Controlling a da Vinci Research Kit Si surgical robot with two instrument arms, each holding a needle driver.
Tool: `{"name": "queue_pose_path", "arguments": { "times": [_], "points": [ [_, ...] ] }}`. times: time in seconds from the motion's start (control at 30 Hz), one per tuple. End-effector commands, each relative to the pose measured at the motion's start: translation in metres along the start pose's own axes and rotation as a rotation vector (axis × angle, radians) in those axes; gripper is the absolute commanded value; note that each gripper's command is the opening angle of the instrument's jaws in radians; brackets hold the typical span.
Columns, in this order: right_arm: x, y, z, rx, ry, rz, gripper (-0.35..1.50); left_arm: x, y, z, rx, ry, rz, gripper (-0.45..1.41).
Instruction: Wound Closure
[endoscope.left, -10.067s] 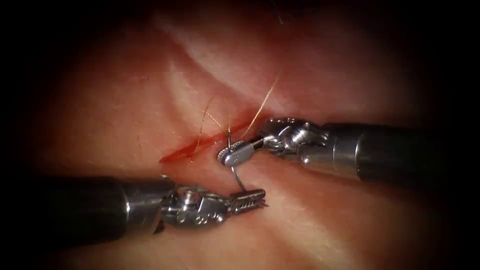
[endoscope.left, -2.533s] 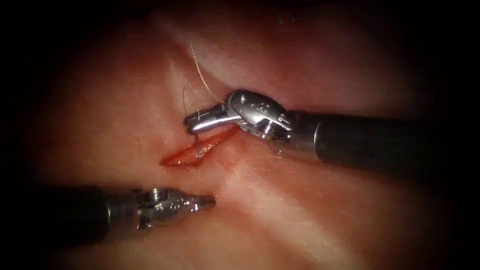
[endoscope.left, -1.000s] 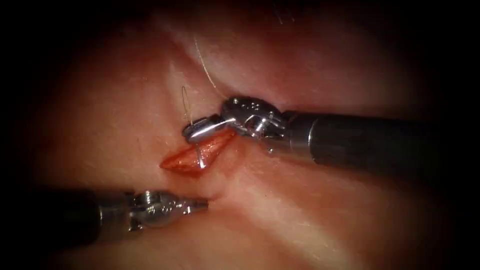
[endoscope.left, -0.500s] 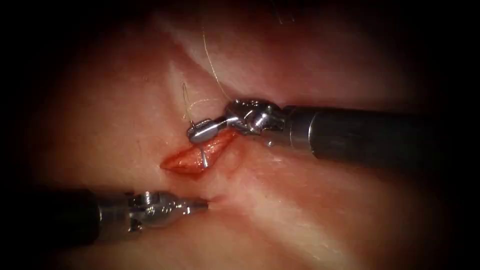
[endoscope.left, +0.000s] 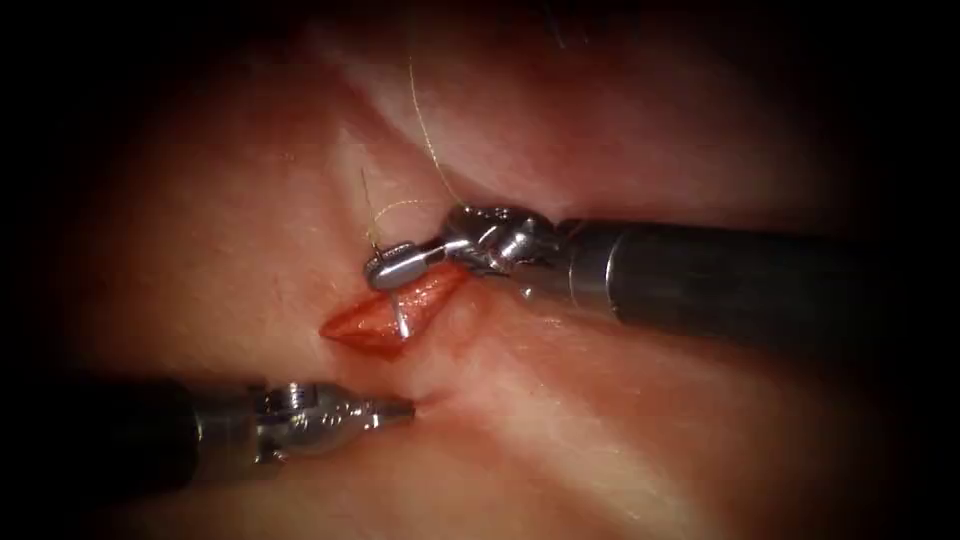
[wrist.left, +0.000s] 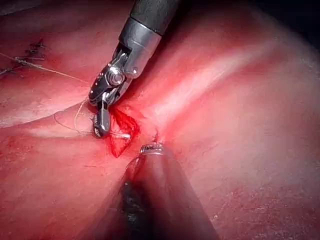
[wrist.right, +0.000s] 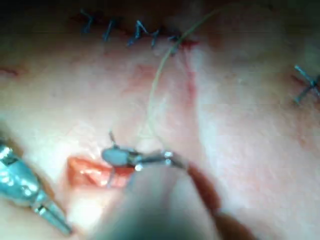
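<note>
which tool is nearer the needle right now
Right. The right tool holds the needle over the cut; the left tool holds the skin just below the cut.

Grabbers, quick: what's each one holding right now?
Left tool: jaws shut, holding the skin below the cut.
Right tool: jaws shut on the needle, whose tip points into the cut.

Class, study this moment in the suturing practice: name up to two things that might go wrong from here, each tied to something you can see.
1. The right arm's steel claw holds the thin curved steel needle over the open red cut, its tip down inside; a slip might tear the pink pork tissue.
2. The pale slack thread loops beside that claw and might snag. The left arm's shut claw holds the skin below the cut.
</note>
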Motion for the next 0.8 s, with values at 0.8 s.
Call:
{"name": "queue_pose_path", "arguments": {
  "times": [0.8],
  "points": [
    [-0.0011,-0.0011,0.0013,0.001,-0.006,0.338,-0.35,-0.0002,0.0,0.0006,0.0,0.0,0.003,-0.4]
  ]
}}
